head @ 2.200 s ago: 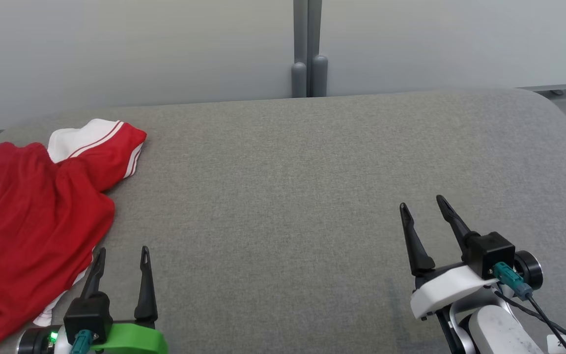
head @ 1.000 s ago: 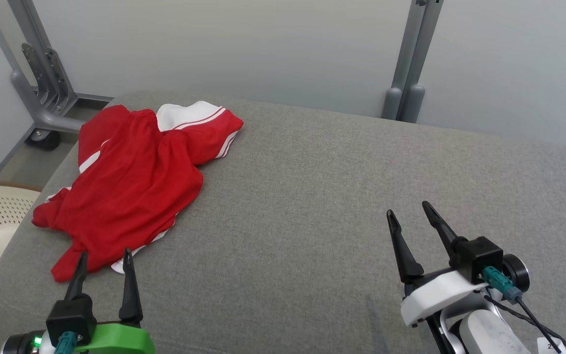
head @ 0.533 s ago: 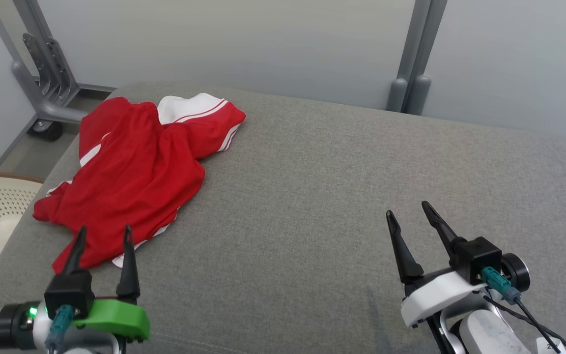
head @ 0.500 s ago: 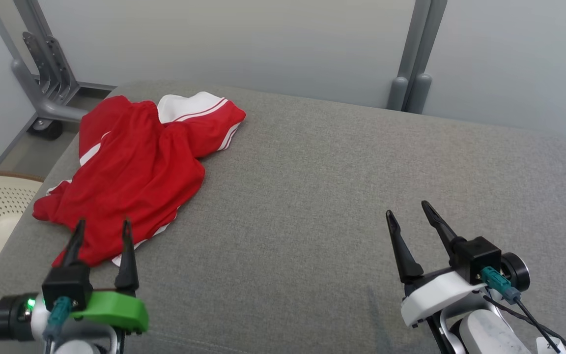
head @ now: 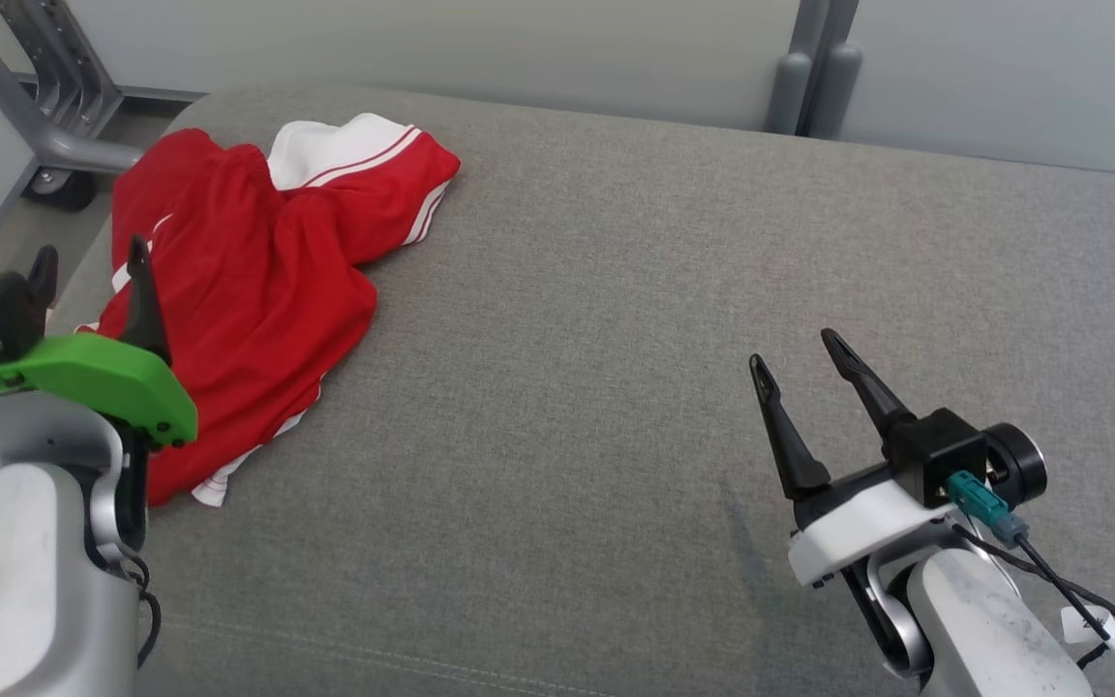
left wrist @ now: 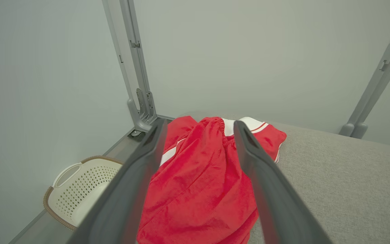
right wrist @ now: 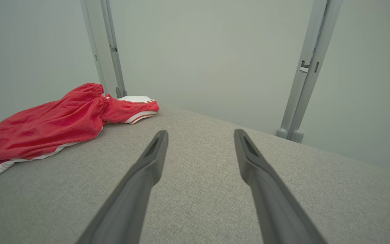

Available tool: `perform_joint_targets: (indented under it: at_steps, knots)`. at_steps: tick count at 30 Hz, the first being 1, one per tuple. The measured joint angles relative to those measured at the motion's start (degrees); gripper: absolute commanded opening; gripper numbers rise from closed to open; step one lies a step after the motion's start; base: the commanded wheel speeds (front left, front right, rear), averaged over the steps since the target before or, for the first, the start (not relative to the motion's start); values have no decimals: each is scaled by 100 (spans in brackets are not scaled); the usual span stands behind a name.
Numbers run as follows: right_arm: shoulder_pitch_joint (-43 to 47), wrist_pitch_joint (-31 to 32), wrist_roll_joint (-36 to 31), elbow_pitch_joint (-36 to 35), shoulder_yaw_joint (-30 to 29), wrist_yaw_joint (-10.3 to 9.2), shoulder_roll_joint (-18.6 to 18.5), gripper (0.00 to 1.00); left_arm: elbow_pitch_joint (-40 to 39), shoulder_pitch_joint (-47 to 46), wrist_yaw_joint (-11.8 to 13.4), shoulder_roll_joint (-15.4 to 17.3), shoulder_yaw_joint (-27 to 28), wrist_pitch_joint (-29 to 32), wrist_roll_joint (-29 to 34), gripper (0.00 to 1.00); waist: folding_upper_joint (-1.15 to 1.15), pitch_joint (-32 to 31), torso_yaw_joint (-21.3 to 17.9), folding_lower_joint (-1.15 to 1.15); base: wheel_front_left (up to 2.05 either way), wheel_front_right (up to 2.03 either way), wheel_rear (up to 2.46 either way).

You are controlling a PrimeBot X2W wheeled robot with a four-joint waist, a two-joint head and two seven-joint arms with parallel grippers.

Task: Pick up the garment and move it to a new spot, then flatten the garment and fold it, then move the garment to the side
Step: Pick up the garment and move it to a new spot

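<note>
The garment is a red piece with white stripes, lying crumpled at the far left of the grey padded surface. It also lies ahead in the left wrist view as the garment, and at the left of the right wrist view as the garment. My left gripper hovers open above the garment's left edge, nothing between its fingers. Over bare surface at the lower right, my right gripper stands open and holds nothing.
A cream perforated laundry basket stands on the floor left of the surface. Grey metal frame posts rise behind the surface, and a wheeled frame foot sits at the far left corner.
My left arm has risen and moved forward, so its fingers now stand over the garment's left edge. The head camera has tilted down. The garment lies as before.
</note>
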Motion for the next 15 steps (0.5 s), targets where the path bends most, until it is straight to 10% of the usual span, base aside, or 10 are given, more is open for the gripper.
perform_joint_targets:
  at_steps: [15]
  knots:
    - [-765,136,-274,-326,-86,55,-332,100,978,-1578,45,572,722,1742,-500,100,0,998,-491,0,0,0,0]
